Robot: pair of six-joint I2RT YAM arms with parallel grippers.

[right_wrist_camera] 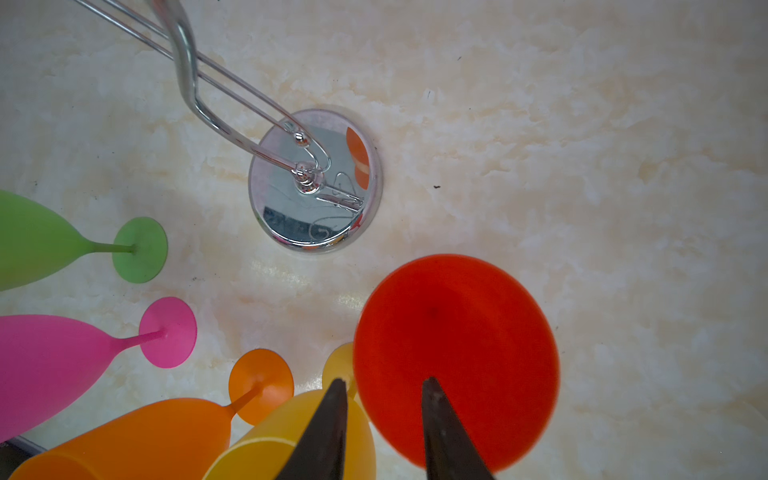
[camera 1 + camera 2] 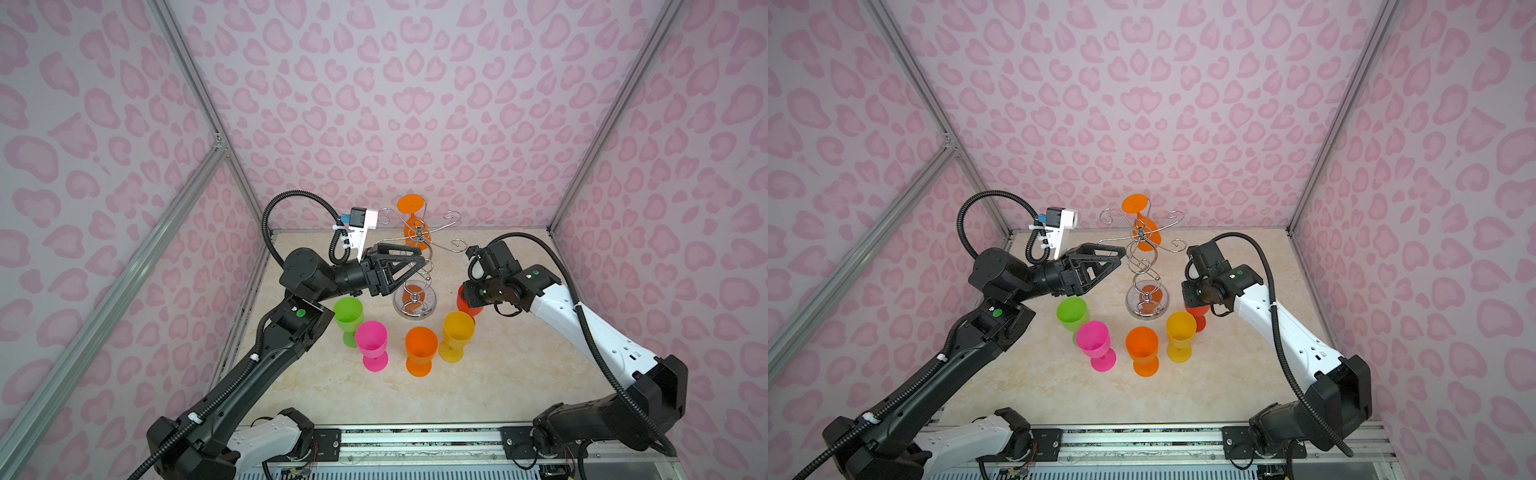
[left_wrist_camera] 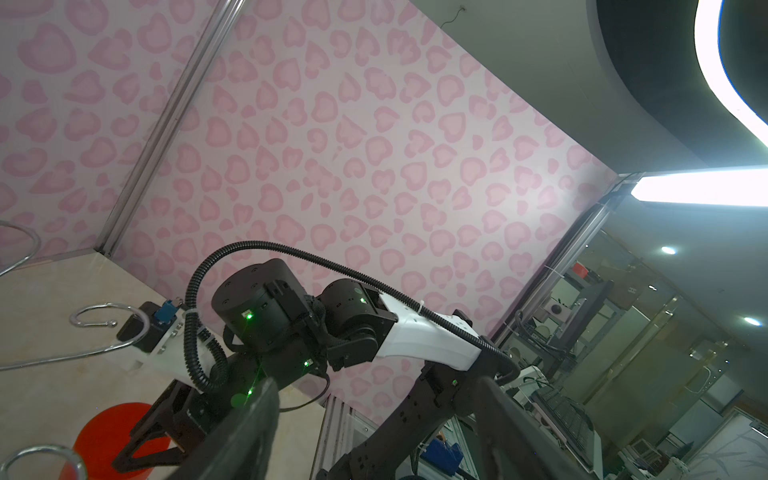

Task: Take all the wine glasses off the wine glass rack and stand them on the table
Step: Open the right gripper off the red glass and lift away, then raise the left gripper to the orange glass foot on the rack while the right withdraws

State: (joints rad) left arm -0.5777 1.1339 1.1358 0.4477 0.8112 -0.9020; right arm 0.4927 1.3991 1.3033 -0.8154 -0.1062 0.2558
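Centrally, wine glass rack (image 2: 419,312) stands on table (image 2: 498,374); orange wine glass (image 2: 410,205) hangs inverted from its rear arm. Left hand (image 2: 422,262) wide, empty, beside stem. Right hand (image 1: 384,380) narrowly parted astride red glass (image 1: 478,332) rim.

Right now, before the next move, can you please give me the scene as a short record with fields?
rack: upright, six curled arms
hung glass: orange, upside down on a back arm
standing upright in front: green glass, pink glass, orange glass, yellow glass, red glass
left pincer: open, empty, beside the rack stem
right pincer: open, tips either side of the red glass rim
task: not done, hung glass is on the rack
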